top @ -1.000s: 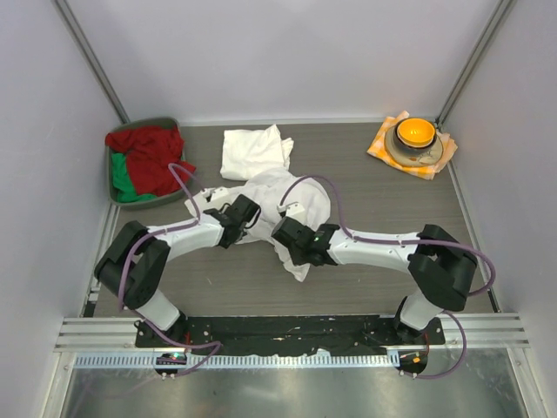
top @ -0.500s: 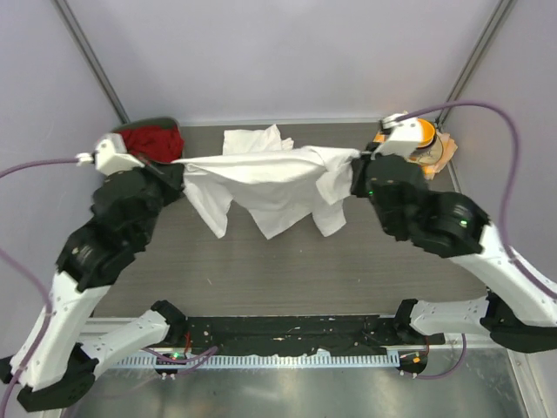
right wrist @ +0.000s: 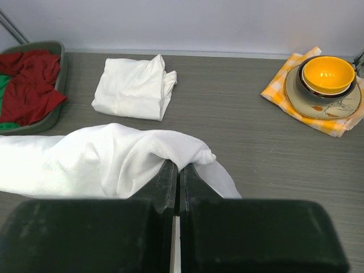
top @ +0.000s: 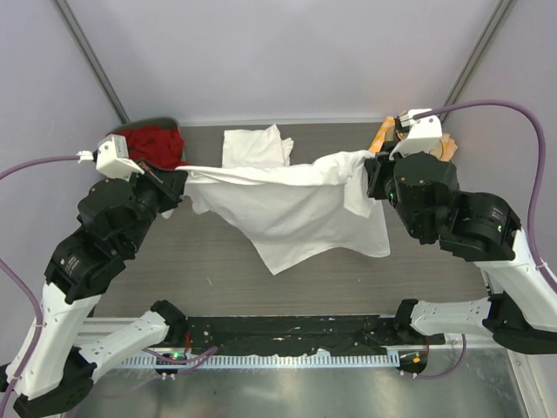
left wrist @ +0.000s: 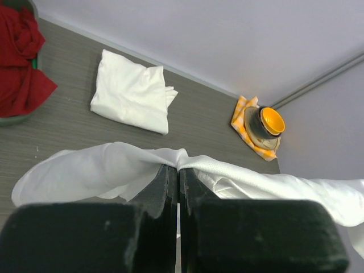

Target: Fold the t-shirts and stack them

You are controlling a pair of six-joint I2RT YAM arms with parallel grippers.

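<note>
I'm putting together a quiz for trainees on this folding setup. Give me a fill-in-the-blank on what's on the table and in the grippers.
1. The left gripper and right gripper both hold the hanging t-shirt, whose colour is ____.
2. The other t-shirt, on the table, is already ____ into a packet.
3. The bowl on the checked cloth is ____.
4. The tray holds fabric in red and ____.
Missing words: white; folded; orange; green.
</note>
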